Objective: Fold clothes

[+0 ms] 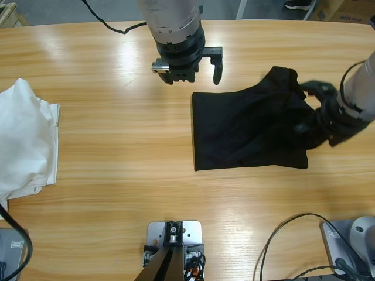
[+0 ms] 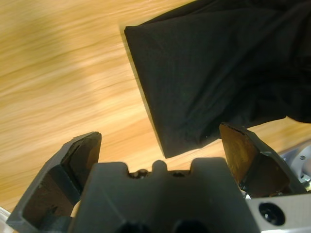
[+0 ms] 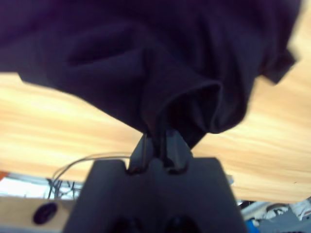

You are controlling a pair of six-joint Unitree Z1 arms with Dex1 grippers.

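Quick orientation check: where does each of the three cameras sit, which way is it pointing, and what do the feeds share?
High view: fixed above the table, looking down; shows both arms, the black shirt, a white shirt.
Left wrist view: on the left arm, looking past the open left pincer at the black shirt's corner.
Right wrist view: on the right arm; right pincer shut on a fold of it.
Shared: the black shirt appears in all three.
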